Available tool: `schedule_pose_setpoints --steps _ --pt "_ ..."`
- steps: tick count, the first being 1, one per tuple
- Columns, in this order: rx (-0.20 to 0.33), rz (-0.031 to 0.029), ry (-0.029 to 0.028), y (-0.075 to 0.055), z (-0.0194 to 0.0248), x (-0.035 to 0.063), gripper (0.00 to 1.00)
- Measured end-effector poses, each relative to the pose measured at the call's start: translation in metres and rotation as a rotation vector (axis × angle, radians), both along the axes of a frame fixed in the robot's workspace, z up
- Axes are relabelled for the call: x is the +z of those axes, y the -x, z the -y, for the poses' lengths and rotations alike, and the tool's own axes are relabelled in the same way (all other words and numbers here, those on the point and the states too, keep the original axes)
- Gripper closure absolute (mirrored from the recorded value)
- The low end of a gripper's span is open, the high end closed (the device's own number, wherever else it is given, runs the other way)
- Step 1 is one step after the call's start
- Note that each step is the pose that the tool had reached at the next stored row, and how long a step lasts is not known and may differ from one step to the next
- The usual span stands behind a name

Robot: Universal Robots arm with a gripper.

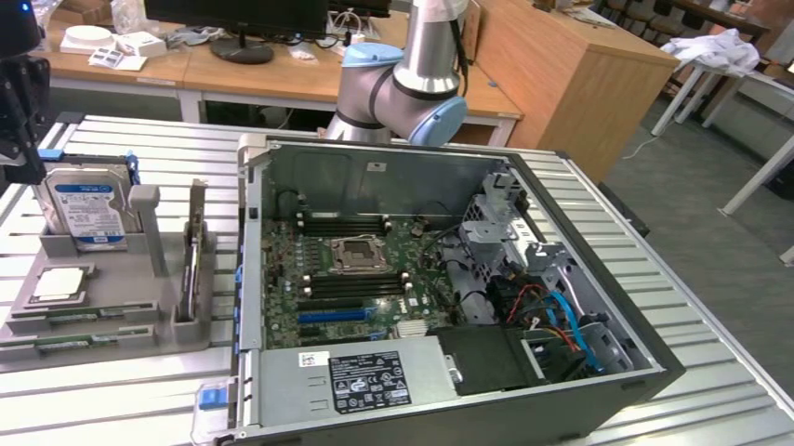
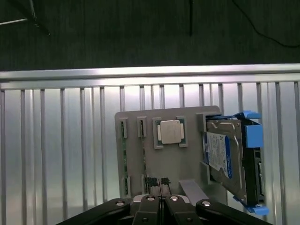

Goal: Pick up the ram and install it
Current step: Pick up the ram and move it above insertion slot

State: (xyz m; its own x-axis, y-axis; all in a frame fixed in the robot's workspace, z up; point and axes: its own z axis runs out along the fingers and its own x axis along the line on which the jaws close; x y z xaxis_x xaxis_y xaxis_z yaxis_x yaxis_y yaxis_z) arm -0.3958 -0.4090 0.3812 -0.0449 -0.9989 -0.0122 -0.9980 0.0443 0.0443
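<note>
Two narrow green ram sticks (image 2: 124, 157) lie in slots of a grey holder (image 2: 187, 161), at the end away from the hard drive; in the exterior view they sit at the holder's near end (image 1: 74, 317). Another thin board (image 1: 195, 255) stands on edge along the holder's side nearest the computer case. My gripper (image 2: 159, 186) hangs above the holder's edge with its fingers pressed together and nothing between them. In the exterior view the gripper (image 1: 18, 153) is a dark shape at the far left, above the holder. The motherboard's black memory slots (image 1: 353, 223) lie inside the open case.
A silver hard drive with a blue label (image 2: 225, 157) stands in a blue bracket at one end of the holder, with a square silver processor (image 2: 170, 132) beside it. The open computer case (image 1: 645, 358) takes up the middle of the slatted metal table (image 1: 112, 400). The arm's base (image 1: 403, 88) rises behind the case.
</note>
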Motion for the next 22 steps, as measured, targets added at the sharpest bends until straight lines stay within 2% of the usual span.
schedule_pose_setpoints --steps 8,12,13,16,17,22 --pt "0.063 0.0000 0.0000 0.0000 0.0000 -0.0001 0.89" --pt "0.064 0.0005 0.0001 0.0000 0.0000 0.0000 0.89" --pt "0.064 0.0034 0.0002 0.0000 -0.0001 0.0000 0.89" --pt "0.064 0.0175 0.0006 0.0001 0.0000 0.0000 0.89" --pt "0.064 0.0198 0.0007 0.0000 0.0000 0.0000 0.89" --pt "0.064 0.0201 0.0007 0.0001 0.0000 -0.0001 0.89"
